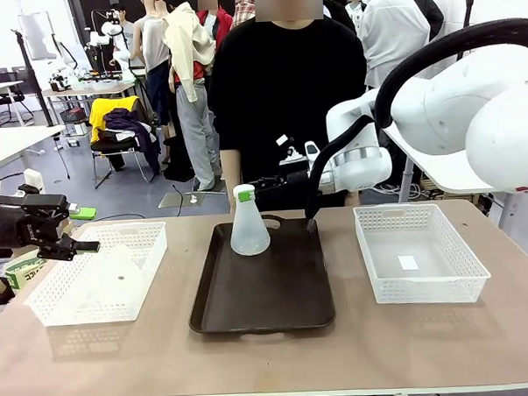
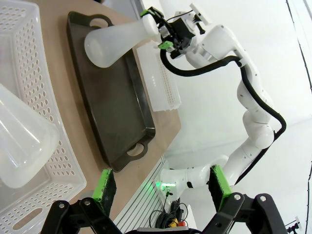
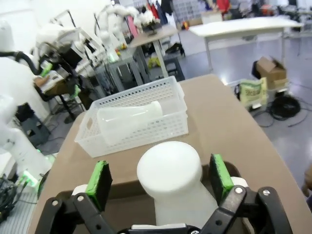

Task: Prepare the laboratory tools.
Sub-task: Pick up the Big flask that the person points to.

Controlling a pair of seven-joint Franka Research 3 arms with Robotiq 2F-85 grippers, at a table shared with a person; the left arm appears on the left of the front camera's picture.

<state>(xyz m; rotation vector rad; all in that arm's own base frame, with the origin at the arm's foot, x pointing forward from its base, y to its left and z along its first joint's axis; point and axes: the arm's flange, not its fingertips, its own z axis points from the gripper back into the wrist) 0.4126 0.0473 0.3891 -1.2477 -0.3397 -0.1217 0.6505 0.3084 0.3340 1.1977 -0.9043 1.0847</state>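
At table centre, the dark tray [image 1: 251, 308] carries one upright flask [image 1: 249, 232] near its 12 o'clock edge; the basket [image 1: 50, 306] at 9 o'clock holds the other flask [image 1: 110, 279], lying down. Probably light, stiff, slick — grip the neck. The right gripper [image 3: 159, 178] straddles that neck, unclosed; the left gripper [image 2: 161, 187] gapes empty.

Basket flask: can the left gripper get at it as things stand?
Probably yes. The left gripper is open at the left basket; the basket flask lies on its side in it, uncovered. The right gripper is away at the tray flask.
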